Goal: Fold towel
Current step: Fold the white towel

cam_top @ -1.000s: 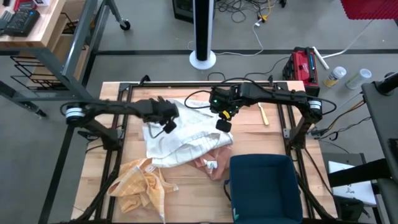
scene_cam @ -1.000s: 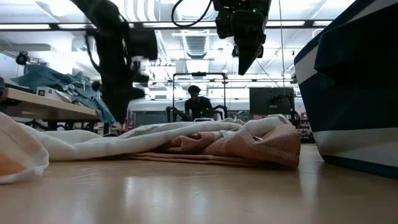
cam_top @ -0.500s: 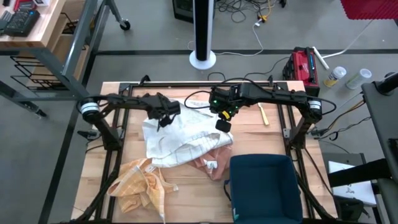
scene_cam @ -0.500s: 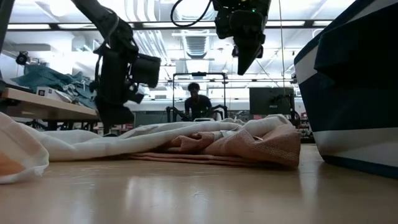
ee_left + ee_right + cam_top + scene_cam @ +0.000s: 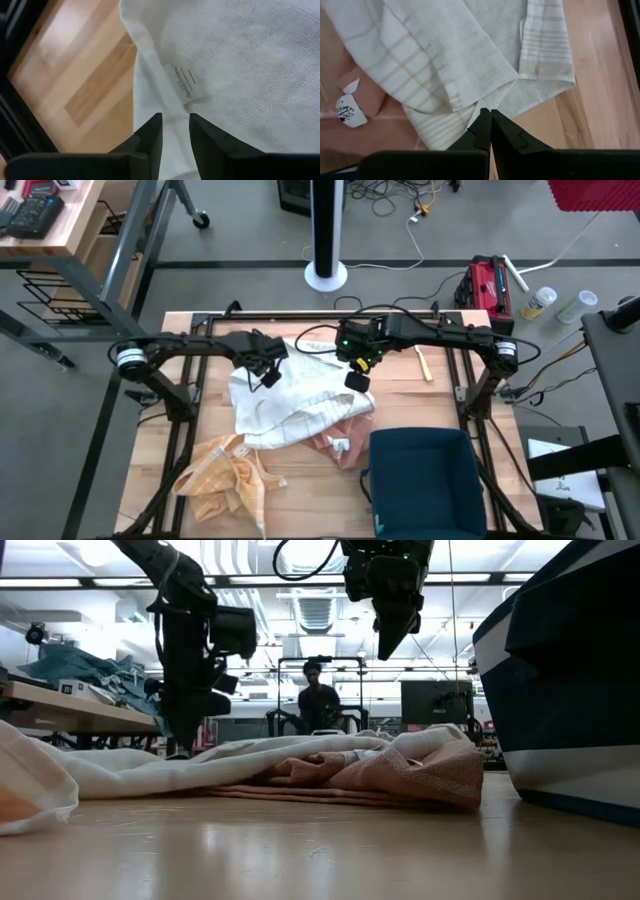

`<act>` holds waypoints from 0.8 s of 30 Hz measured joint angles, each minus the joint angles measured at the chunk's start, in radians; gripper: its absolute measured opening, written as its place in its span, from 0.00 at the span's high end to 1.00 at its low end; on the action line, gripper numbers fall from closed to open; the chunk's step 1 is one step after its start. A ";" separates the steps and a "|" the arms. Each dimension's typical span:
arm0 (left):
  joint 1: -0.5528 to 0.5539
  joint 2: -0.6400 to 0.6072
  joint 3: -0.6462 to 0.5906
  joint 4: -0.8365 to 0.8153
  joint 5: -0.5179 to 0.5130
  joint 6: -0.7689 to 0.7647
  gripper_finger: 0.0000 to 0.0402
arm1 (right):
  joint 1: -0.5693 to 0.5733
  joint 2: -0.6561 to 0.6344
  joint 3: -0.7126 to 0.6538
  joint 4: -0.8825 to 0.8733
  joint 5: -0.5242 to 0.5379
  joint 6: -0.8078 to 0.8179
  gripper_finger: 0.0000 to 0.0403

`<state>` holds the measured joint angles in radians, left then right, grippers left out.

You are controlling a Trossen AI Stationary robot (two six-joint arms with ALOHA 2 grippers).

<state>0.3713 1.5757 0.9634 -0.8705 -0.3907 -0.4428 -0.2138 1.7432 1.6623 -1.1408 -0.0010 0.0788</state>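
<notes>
The white towel [image 5: 290,400] is lying in a crumpled heap in the middle of the bench [image 5: 420,405], partly on top of a pink cloth [image 5: 335,442].

The left pincer [image 5: 268,372] is hanging just over the towel's far left corner. Its two fingers are standing a little apart, with nothing between them. Right under them is the towel's edge and a small tag [image 5: 184,80], so the towel is lying straight below this pincer. The edge is running along the same way as the gap between the fingers.

The right pincer [image 5: 357,380] is hanging over the towel's far right corner. It is closed tight and is holding nothing.

The left arm looks set to grab first, because its pincer is already sitting open over the edge.
</notes>
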 joint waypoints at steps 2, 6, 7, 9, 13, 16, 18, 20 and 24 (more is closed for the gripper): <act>0.000 0.012 0.000 0.003 0.004 -0.016 0.73 | 0.000 0.000 0.000 0.000 0.000 0.000 0.99; 0.000 0.047 -0.002 0.007 -0.002 -0.020 0.64 | 0.005 0.000 0.000 0.000 -0.003 0.012 0.99; 0.000 0.058 -0.003 0.011 -0.016 -0.021 0.61 | 0.007 0.000 0.000 0.000 -0.002 0.012 0.99; 0.003 0.078 -0.004 0.019 -0.021 -0.017 0.56 | 0.011 0.000 0.000 0.000 -0.003 0.011 0.99; 0.007 0.127 -0.005 0.042 -0.026 -0.015 0.51 | 0.024 0.000 0.000 0.000 -0.003 0.011 0.99; 0.007 0.164 -0.004 0.058 -0.020 -0.007 0.53 | 0.034 0.000 0.000 0.000 -0.002 0.011 0.99; 0.005 0.182 -0.001 0.060 -0.029 0.013 0.60 | 0.043 0.000 0.000 -0.001 -0.003 0.010 0.99; 0.004 0.197 0.000 0.063 -0.037 0.036 0.72 | 0.049 0.000 0.000 -0.002 -0.002 0.009 0.99; 0.003 0.189 0.001 0.056 -0.027 0.047 0.96 | 0.059 0.000 0.000 -0.006 -0.003 0.008 0.99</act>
<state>0.3740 1.7649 0.9642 -0.8144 -0.4179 -0.3959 -0.1545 1.7435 1.6623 -1.1470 -0.0036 0.0868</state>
